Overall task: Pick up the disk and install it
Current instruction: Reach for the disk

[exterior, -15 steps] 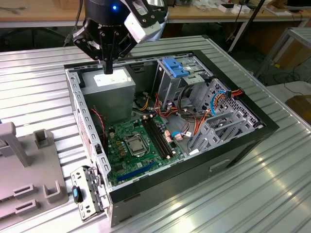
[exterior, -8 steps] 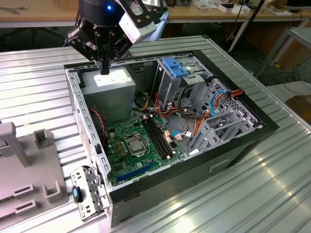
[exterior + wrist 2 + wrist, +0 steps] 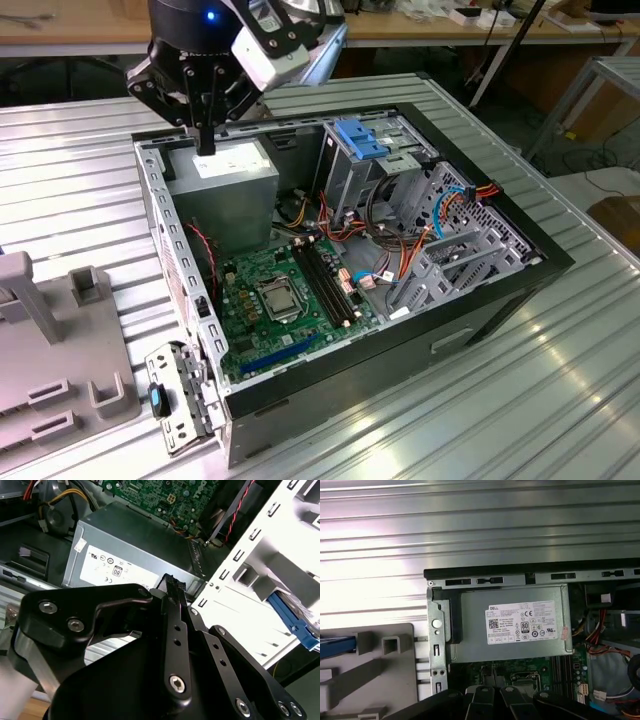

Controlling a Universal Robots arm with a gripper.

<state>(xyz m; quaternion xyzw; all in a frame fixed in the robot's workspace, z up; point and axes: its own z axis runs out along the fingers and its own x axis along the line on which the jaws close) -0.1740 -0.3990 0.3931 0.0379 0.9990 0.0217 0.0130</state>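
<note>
Jaws pinched together, empty, above the power supply (image 3: 222, 175); disk's (image 3: 337, 644) blue rail on the grey fixture (image 3: 402, 690) points toward the case (image 3: 520, 572).

I see a ribbed, shiny bare-metal table (image 3: 470, 530), a dull grey metal box (image 3: 470, 625) with a white paper label (image 3: 525, 622), and a matt black gripper (image 3: 205, 145).

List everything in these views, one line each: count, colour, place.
table: one, ribbed silver, under everything.
computer case: one, black, open, on the table.
power supply: one, grey with a white label, in a corner of the case.
motherboard: one, green, on the case floor.
latch piece: one, blue, on top of the drive cage.
fixture: one, grey, at the exterior view's left of the case.
disk: one, blue rail edge showing, on the fixture.
gripper: one, black, shut and empty, above the power supply.
</note>
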